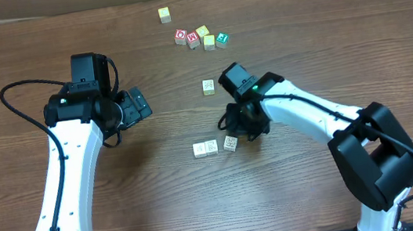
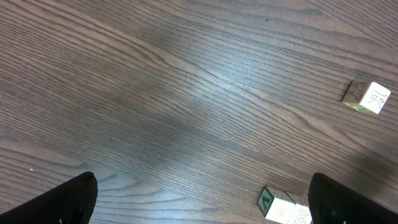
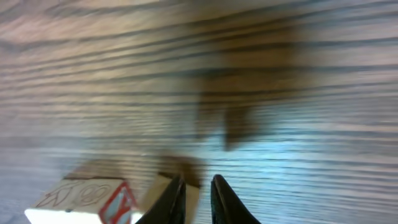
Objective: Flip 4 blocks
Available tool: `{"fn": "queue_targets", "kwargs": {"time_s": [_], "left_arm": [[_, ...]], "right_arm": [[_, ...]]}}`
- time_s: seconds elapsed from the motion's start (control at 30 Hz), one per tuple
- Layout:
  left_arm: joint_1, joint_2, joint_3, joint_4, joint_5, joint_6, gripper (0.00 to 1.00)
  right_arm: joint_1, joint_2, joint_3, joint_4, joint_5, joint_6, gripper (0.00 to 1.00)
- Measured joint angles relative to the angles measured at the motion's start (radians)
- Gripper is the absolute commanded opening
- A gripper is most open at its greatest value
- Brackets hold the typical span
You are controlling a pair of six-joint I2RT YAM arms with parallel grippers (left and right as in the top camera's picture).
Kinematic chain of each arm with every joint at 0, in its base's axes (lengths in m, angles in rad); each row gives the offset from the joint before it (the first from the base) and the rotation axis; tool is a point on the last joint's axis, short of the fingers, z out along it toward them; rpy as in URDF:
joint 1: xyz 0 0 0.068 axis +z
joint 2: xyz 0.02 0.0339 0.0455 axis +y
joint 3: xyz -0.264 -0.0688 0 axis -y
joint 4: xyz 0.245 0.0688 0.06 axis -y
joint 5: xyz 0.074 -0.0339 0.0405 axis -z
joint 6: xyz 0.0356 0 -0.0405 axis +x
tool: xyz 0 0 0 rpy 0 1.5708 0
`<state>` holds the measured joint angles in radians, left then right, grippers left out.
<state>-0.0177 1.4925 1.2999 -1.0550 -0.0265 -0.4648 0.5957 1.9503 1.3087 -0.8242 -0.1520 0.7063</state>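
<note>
1. Your left tool [image 1: 138, 104] has its fingers spread wide and holds nothing. It hangs over bare bench [image 1: 162, 208], well apart from the blocks.
2. Your right tool [image 1: 241, 125] has its fingers nearly together with a thin gap and nothing pinched. It hangs just beside the end block [image 1: 230, 142].
3. The end block sits in a row with two more blocks [image 1: 205, 148]. The fourth block [image 1: 208, 87] sits alone, farther up the bench.
4. The bright cubes [image 1: 201, 37] at the far side are not yours.
5. Handling, my guess: light, stiff wood with smooth faces — likely to skid if nudged.
6. Pinch two opposite flat faces, square on — not the corners. Two blocks in the row touch, so start from an end.
</note>
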Motion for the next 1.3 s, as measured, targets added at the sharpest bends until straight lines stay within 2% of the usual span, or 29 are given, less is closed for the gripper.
{"fn": "queue_targets", "kwargs": {"time_s": [0.1, 0.17, 0.4, 0.7, 0.97, 1.3], "left_arm": [[0.000, 0.000, 0.000, 0.000, 0.000, 0.000, 1.00], [0.000, 0.000, 0.000, 0.000, 0.000, 0.000, 1.00], [0.000, 0.000, 0.000, 0.000, 0.000, 0.000, 1.00], [0.000, 0.000, 0.000, 0.000, 0.000, 0.000, 1.00], [0.000, 0.000, 0.000, 0.000, 0.000, 0.000, 1.00], [0.000, 0.000, 0.000, 0.000, 0.000, 0.000, 1.00]], "right_arm": [[-0.032, 0.000, 0.000, -0.045, -0.002, 0.000, 0.15], [-0.046, 0.000, 0.000, -0.072, -0.006, -0.001, 0.11], [-0.021, 0.000, -0.003, -0.110, -0.052, 0.032, 0.11], [0.051, 0.000, -0.037, -0.008, -0.057, 0.084, 0.11], [0.052, 0.000, -0.037, -0.004, -0.045, 0.078, 0.11], [0.053, 0.000, -0.038, 0.033, -0.029, -0.013, 0.14]]}}
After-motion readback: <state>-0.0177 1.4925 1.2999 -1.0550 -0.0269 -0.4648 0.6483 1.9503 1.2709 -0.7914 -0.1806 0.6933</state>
